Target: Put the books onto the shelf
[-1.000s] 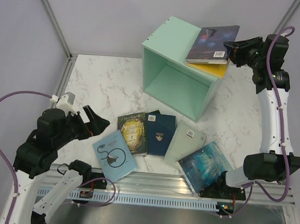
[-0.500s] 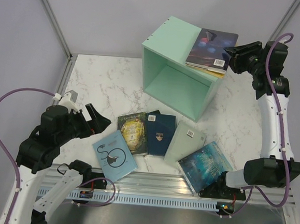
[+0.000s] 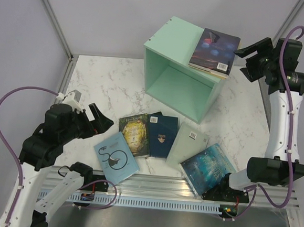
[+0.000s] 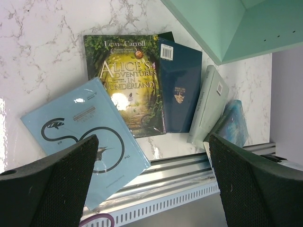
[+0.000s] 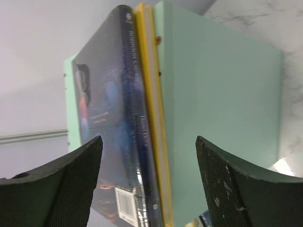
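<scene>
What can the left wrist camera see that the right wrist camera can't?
Only the left wrist camera shows five unshelved books: the Alice book, navy book, light blue swirl book, pale mint book and icy blue book. Only the right wrist camera shows the dark book stacked on the yellow book atop the shelf. Both show the mint-green shelf and some marble table.

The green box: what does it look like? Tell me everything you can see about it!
The shelf is a mint-green cube, painted wood by the look of it, with flat, smooth walls. One face is open, turned toward the front of the table, and the inside looks empty. It stands upright near the back of the white marble table. Two books lie flat on its top at the right edge: a dark book over a yellow book.
</scene>
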Action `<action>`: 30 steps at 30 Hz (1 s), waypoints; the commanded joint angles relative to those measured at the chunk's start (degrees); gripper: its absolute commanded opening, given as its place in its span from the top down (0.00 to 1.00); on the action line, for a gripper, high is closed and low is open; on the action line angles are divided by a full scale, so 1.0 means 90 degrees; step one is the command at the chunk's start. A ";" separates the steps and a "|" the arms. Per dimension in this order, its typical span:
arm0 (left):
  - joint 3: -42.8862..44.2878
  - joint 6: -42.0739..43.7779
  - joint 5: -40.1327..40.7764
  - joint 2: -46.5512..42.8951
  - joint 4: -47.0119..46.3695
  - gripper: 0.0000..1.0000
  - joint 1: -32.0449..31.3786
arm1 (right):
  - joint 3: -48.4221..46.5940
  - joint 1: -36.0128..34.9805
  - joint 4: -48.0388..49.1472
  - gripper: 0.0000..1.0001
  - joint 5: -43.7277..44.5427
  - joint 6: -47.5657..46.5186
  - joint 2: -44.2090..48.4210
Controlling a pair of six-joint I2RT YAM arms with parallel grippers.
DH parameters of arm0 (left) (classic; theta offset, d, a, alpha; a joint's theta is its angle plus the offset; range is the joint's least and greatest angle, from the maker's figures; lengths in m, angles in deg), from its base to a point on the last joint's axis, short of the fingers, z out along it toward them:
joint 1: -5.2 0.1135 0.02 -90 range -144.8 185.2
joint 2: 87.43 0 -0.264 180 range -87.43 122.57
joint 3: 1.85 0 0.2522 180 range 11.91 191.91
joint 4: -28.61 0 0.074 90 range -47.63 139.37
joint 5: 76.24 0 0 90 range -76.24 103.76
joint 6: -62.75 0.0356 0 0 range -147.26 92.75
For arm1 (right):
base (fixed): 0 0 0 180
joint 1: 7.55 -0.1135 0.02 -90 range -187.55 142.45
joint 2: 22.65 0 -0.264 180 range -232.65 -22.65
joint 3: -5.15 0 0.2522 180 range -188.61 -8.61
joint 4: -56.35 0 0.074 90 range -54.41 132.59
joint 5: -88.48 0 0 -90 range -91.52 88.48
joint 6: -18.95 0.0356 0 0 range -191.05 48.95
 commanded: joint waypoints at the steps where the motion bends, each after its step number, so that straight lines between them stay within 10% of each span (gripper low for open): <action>1: 0.0075 -0.0196 0.0030 0.0171 0.0008 0.00 0.0032 | -0.0526 0.0103 -0.0818 0.17 0.0633 -0.0720 0.0031; 10: -0.0588 0.0341 -0.0565 0.0786 -0.0431 0.00 0.0022 | 0.1539 -0.0453 0.0557 0.15 0.1680 -0.1013 0.2801; 22: -0.0969 -0.0001 -0.0888 0.1987 -0.1310 0.00 0.0042 | 0.5192 -0.1956 0.1035 0.15 0.0305 -0.0419 0.4796; 30: -0.1135 -0.0284 -0.0518 0.2700 -0.1398 0.00 0.0052 | 0.5715 -0.6012 0.1962 0.11 0.1884 -0.0427 0.3286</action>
